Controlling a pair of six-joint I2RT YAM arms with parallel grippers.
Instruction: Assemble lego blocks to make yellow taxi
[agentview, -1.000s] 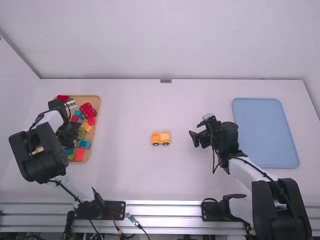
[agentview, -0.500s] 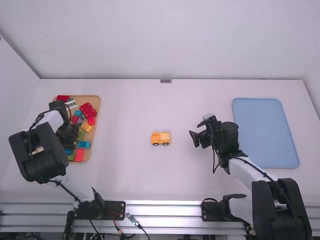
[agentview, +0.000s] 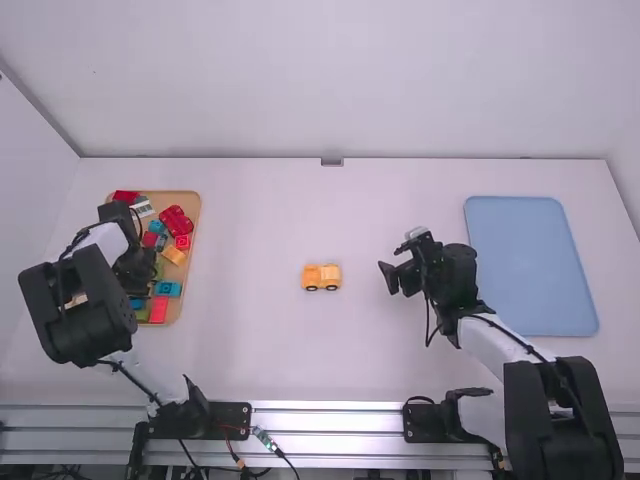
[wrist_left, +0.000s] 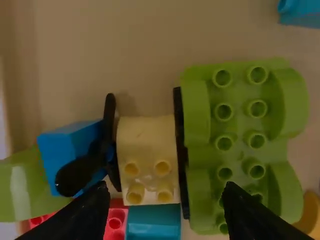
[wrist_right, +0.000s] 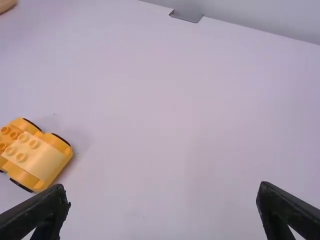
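Part-built taxi is seated on the surface, between the two grippers, nearer the right one. Right gripper: jaws wide, nothing held. Left gripper: jaws parted over the cream block, nothing gripped. Taxi is judged light, stiff, smooth; rolling on its wheels is likely if nudged. Best taken low across the body's flat sides; stud joints may pop if squeezed high. No writing can be made out on it.
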